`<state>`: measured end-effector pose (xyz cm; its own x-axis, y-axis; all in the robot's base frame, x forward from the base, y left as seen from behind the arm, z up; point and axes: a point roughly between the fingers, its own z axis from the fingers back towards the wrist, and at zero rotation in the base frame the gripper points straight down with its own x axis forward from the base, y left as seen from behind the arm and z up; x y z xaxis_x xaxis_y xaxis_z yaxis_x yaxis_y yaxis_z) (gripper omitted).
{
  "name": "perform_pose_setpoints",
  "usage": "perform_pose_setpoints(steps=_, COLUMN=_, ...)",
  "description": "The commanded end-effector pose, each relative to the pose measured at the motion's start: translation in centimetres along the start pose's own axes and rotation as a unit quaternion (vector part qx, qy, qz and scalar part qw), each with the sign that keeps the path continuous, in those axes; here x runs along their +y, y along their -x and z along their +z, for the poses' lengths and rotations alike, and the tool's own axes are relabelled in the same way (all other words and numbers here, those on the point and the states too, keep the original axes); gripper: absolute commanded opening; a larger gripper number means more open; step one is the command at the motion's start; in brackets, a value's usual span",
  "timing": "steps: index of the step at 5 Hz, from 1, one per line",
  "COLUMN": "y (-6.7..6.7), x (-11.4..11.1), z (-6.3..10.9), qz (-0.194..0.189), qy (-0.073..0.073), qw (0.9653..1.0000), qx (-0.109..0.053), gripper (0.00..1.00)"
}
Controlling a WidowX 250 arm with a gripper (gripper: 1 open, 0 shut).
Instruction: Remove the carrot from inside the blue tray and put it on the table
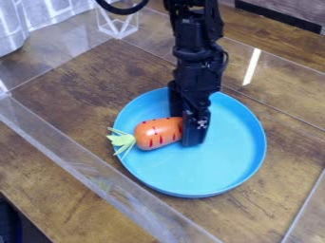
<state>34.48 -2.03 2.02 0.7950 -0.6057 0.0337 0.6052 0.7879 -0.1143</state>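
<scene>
The orange carrot [155, 133] lies on its side in the left part of the round blue tray [226, 157], with its green leafy top [121, 140] reaching over the tray's left rim. My black gripper [188, 129] points straight down into the tray and stands right against the carrot's thick right end, which it partly hides. The jaws stand open. I cannot tell whether the carrot's end lies between the dark fingers. The tray rests on the dark brown wooden table [76, 85].
A clear transparent panel [70, 157] runs along the table's near left edge, close to the tray. At the back left stands a clear box [121, 24]. Bare wood shows right of and behind the tray.
</scene>
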Motion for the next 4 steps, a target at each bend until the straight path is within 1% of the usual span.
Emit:
perform_pose_setpoints(steps=1, y=0.54, x=-1.02, z=-2.77, qz=-0.011, qy=0.027, qw=0.9989, qx=0.035, gripper=1.0)
perform_pose_setpoints(steps=3, y=0.53, x=-1.08, z=-2.9, qz=-0.013, qy=0.032, qw=0.9985, qx=0.042, gripper=1.0)
perform_pose_setpoints(steps=4, y=0.73, x=-0.66, z=-2.89, qz=-0.011, qy=0.034, qw=0.9981, qx=0.05, gripper=1.0)
